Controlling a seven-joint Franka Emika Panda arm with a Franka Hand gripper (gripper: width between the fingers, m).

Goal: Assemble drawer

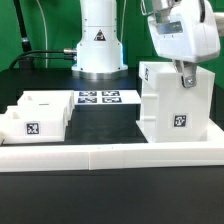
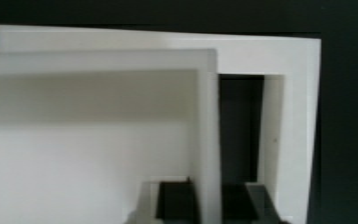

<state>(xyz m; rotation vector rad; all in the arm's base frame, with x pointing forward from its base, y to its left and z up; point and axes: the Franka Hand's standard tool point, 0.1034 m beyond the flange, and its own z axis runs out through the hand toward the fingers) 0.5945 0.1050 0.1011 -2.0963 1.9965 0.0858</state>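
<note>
Overhead, tool (image 1: 186, 79) astride wall of casing (image 1: 162, 105)

On my feed the casing (image 1: 160, 100) is plain white with black-and-white square tags (image 1: 181, 122); the trays (image 1: 35, 112) match, tag included. Marker board (image 1: 97, 97) is white with black square patterns, border wall (image 1: 110, 153) white, table (image 1: 100, 195) black.

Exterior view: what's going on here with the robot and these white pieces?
The arm's gripper is at the top edge of the large casing on the exterior view's right; it is clamped on the wall. A smaller tray sits apart on that view's left, not yet in the casing.
</note>
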